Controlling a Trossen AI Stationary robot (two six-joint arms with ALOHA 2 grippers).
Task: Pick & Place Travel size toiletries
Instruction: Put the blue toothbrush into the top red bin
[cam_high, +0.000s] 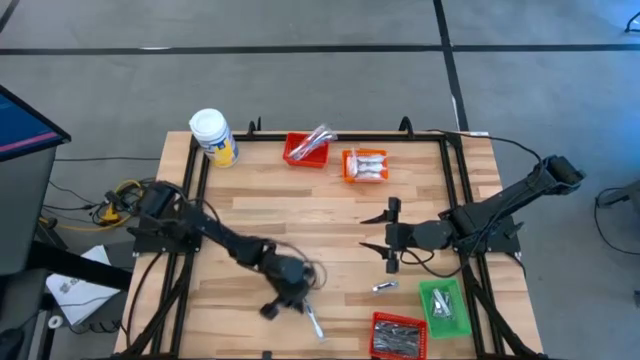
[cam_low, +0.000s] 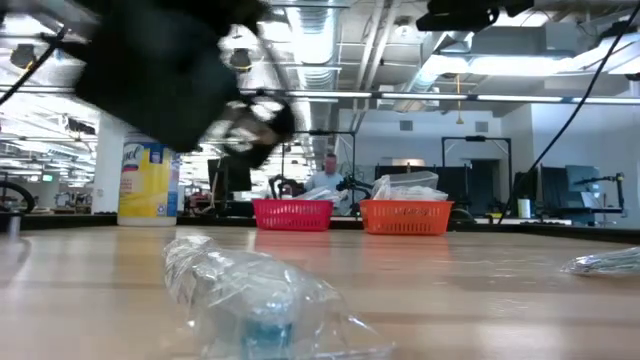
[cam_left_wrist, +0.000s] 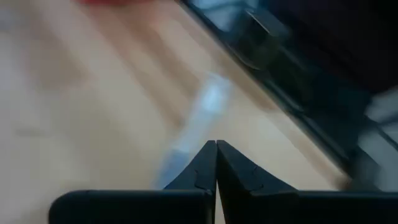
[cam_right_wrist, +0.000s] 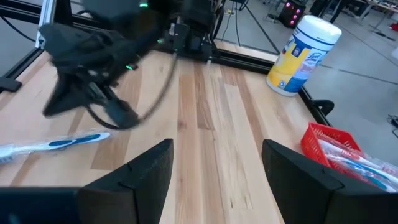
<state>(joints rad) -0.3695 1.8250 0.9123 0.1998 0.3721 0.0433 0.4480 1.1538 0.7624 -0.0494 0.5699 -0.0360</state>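
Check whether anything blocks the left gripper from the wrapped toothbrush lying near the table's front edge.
Nothing visible does. The left gripper, fingers shut, hovers beside the wrapped toothbrush, with only bare table between them.

Left arm: reaches toward the near table edge, left gripper (cam_left_wrist: 216, 163) low, fingertips pressed together. Right arm: extends inward from the right, right gripper (cam_right_wrist: 216, 163) partly open.

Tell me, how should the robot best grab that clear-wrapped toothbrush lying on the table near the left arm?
Probably across the middle of its slim handle, coming straight down from above. The wrapped toothbrush lies flat on the wooden table, long and narrow, so fingers fit either side of its width. The left gripper sits beside it with fingers shut, so it would need to open first.
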